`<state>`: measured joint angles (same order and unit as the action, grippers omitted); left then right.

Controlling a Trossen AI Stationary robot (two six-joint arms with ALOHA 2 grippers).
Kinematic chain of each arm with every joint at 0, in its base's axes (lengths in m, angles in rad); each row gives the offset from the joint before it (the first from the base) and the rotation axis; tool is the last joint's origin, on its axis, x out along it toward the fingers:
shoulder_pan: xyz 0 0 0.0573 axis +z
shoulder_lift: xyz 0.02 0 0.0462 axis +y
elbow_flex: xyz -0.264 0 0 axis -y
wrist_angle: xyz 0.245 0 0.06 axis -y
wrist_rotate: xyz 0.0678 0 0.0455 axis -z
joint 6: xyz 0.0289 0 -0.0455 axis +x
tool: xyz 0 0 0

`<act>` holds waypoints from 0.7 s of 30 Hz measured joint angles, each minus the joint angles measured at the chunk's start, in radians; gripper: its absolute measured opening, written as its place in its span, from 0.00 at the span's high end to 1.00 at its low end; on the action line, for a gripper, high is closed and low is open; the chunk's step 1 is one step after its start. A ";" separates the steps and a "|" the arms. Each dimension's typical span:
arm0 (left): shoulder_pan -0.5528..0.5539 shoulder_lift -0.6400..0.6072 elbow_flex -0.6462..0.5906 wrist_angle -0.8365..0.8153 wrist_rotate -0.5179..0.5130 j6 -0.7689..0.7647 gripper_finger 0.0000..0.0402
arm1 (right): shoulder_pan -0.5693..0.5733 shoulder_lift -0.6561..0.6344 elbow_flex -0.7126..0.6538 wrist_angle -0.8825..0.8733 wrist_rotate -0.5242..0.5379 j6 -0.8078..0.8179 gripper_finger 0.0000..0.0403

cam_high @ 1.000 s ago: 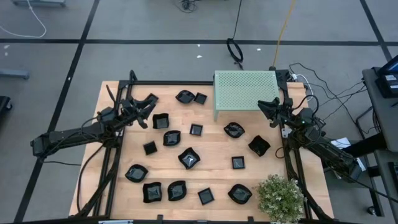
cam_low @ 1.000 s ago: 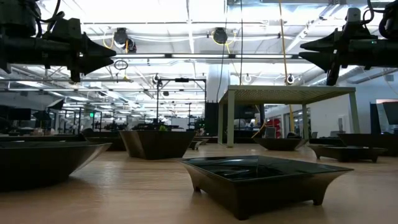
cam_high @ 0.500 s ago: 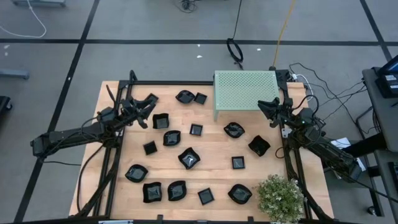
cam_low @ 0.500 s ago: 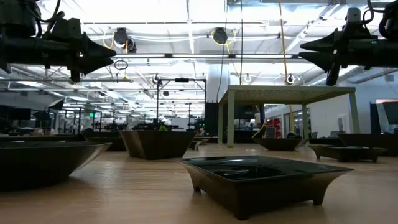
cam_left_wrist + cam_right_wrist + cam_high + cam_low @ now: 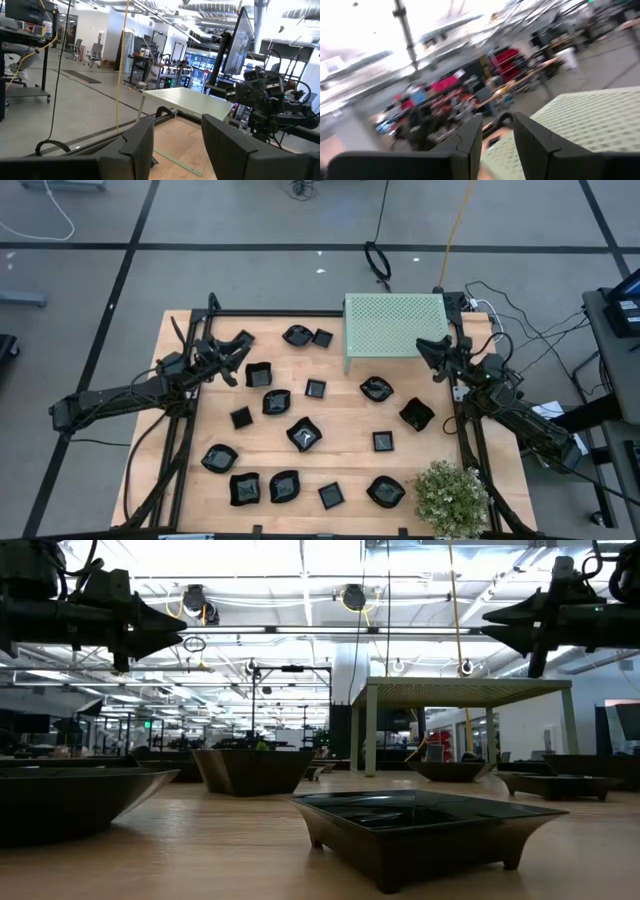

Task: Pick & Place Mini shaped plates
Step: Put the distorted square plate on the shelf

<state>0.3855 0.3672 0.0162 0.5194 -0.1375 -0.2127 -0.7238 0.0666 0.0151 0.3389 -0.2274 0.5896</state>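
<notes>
The mini shaped plates (image 5: 304, 434) are scattered all over the wooden bench (image 5: 345, 420), none picked up yet. They look like glossy black plastic or glazed ceramic, hard to say which from up here, so probably light, stiff and a bit slippery. Some are square with flared rims and little feet, like the near one (image 5: 425, 825), others wavy-edged bowls. I'd pinch a rim wall, not the slick flat middle. The left gripper (image 5: 240, 343) hovers over the bench's far-left end, spread apart and empty; the right gripper (image 5: 428, 349) sits parted, grasping nothing, by the pale green perforated stand (image 5: 395, 325).
</notes>
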 joint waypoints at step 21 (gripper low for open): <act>0.000 0.000 0.000 0.000 0.000 0.000 0.58 | 0.000 0.000 0.000 0.103 0.074 0.290 0.76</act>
<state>0.3855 0.3672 0.0163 0.5194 -0.1378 -0.2127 -0.7238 0.0666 0.0151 0.4423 -0.1530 0.8797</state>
